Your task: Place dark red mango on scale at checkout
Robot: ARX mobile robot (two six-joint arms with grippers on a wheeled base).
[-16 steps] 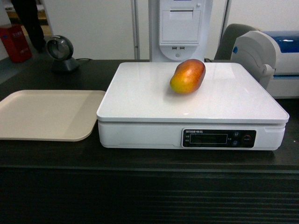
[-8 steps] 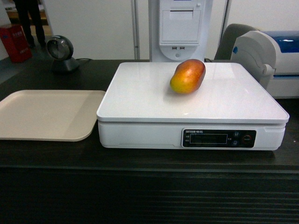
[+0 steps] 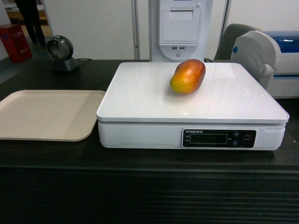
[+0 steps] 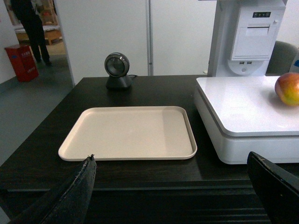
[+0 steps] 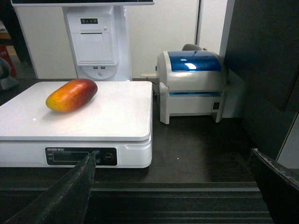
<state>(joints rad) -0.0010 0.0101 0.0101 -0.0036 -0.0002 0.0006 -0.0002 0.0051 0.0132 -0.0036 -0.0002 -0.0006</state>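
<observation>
The dark red mango (image 3: pixel 188 76) lies free on the white scale (image 3: pixel 140 100), toward the back of its platform, its yellow-orange end pointing front-left. The scale stands on the dark checkout counter (image 3: pixel 140 161) with its ribbed front. The right wrist view shows the mango (image 5: pixel 71 95) on the scale (image 5: pixel 117 116); the left wrist view catches its edge (image 4: pixel 288 88) on the scale (image 4: pixel 243 105). My left gripper (image 4: pixel 170 161) hangs open in front of the counter, nothing between its fingers. My right gripper (image 5: pixel 173 156) is open and empty too, back from the counter edge. Neither gripper shows in the head view.
A beige tray (image 3: pixel 46 114) lies left of the scale. A round black scanner (image 3: pixel 60 50) stands at the back left. A white kiosk (image 3: pixel 180 28) rises behind the scale and a white and blue label printer (image 3: pixel 266 56) sits at the right. A person (image 4: pixel 29 23) stands far back left.
The mango, scale and tray have not moved. Only the person in the far background has shifted.
</observation>
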